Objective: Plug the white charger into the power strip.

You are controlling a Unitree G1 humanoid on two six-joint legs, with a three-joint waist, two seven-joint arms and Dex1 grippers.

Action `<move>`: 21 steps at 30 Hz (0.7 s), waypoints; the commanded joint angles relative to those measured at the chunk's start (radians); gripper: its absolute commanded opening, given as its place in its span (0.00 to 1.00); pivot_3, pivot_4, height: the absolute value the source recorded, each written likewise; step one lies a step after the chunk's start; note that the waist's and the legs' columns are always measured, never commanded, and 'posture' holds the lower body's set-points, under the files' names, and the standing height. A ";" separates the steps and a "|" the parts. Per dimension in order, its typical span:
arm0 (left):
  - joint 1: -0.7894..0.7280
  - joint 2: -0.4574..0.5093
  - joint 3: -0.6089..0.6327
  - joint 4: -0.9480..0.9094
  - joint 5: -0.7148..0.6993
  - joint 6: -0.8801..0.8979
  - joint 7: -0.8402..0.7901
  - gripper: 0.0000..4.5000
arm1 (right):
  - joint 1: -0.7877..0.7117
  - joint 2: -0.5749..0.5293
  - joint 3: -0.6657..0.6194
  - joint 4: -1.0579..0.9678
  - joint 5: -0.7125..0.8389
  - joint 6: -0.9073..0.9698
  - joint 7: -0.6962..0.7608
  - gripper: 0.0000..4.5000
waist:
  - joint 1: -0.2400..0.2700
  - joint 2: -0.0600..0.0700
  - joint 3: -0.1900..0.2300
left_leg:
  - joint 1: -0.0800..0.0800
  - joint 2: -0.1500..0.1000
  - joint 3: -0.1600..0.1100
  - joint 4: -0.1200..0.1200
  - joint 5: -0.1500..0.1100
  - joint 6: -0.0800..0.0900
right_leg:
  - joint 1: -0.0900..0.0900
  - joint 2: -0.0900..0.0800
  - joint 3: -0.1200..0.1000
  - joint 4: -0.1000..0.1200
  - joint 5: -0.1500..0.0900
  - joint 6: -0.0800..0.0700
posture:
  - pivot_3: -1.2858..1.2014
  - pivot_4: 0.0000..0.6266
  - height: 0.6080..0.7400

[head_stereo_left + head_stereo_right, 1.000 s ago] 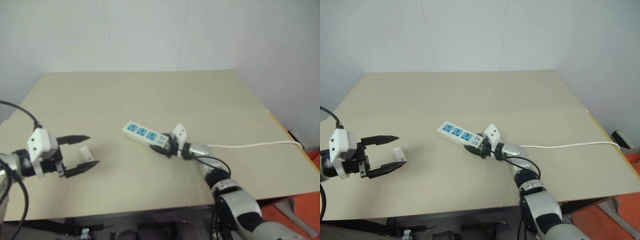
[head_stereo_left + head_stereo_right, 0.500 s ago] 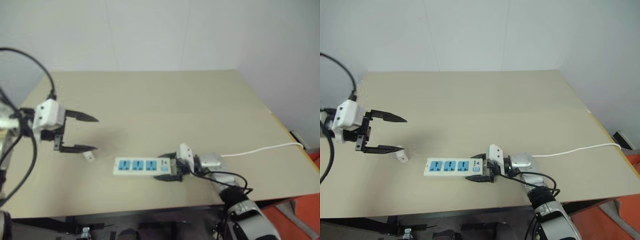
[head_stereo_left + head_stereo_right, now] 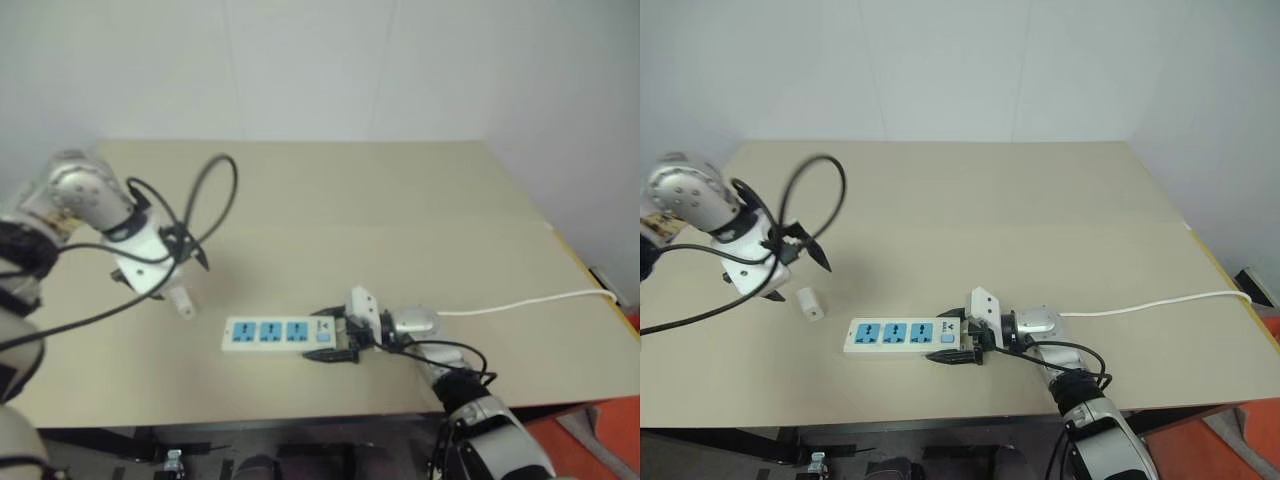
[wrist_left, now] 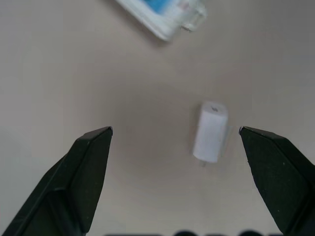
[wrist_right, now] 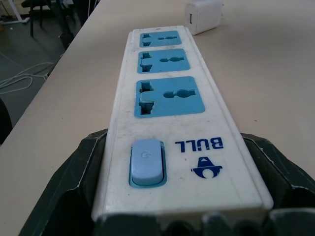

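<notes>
The white charger (image 3: 812,303) lies on its side on the tan table, left of the power strip (image 3: 890,336). My left gripper (image 4: 175,130) hangs above the charger, pointing down, open wide; in the left wrist view the charger (image 4: 210,132) sits between the two fingers, closer to one finger (image 4: 275,167), untouched. The power strip (image 5: 167,103) lies parallel to the table's front edge, its three blue outlets facing up. My right gripper (image 3: 958,342) is shut on its switch end, one finger on each long side.
The strip's thin white cord (image 3: 1160,300) runs right across the table and off its right edge. A black cable loop (image 3: 810,190) arcs above my left wrist. The table's front edge (image 3: 890,415) is close to the strip.
My left arm rose and rolled, so its gripper now points down over the charger instead of level beside it. My right gripper pulled the strip toward the front edge and turned it parallel.
</notes>
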 commanded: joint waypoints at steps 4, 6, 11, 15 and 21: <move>-0.085 -0.078 -0.019 0.216 0.140 -0.307 -0.003 1.00 | 0.033 -0.035 0.000 -0.093 0.021 0.048 -0.001 0.76 | 0.003 0.000 0.000 | -0.004 0.000 0.000 0.006 -0.002 0.003 | -0.001 0.000 0.000 0.000 0.000 0.001 | 0.52 0.24 1.00; -0.083 -0.093 -0.027 0.241 0.144 -0.323 -0.003 1.00 | 0.033 -0.043 -0.002 -0.104 0.022 0.061 -0.004 0.76 | 0.004 0.000 0.000 | -0.005 0.000 0.000 0.008 -0.002 0.004 | -0.001 -0.001 0.000 -0.001 0.001 0.003 | 0.52 0.24 1.00; -0.045 -0.124 -0.041 0.279 0.157 -0.323 -0.003 1.00 | 0.030 -0.054 -0.001 -0.115 0.024 0.078 -0.009 0.76 | 0.004 0.000 0.000 | -0.006 0.000 0.000 0.011 -0.003 0.005 | -0.001 -0.001 0.000 0.000 0.001 0.004 | 0.52 0.24 1.00; -0.024 -0.151 -0.022 0.302 0.186 -0.293 -0.003 1.00 | 0.034 -0.053 0.002 -0.128 0.025 0.090 -0.017 0.76 | 0.004 0.000 0.000 | -0.006 0.000 0.000 0.011 -0.003 0.005 | -0.001 -0.001 0.000 0.000 0.001 0.004 | 0.52 0.24 1.00; 0.003 -0.191 0.040 0.314 0.239 -0.243 0.007 1.00 | 0.051 -0.058 0.004 -0.154 0.030 0.105 -0.023 0.76 | 0.004 0.000 0.000 | -0.007 0.000 0.000 0.011 -0.003 0.005 | -0.001 -0.001 0.000 0.000 0.002 0.004 | 0.52 0.24 1.00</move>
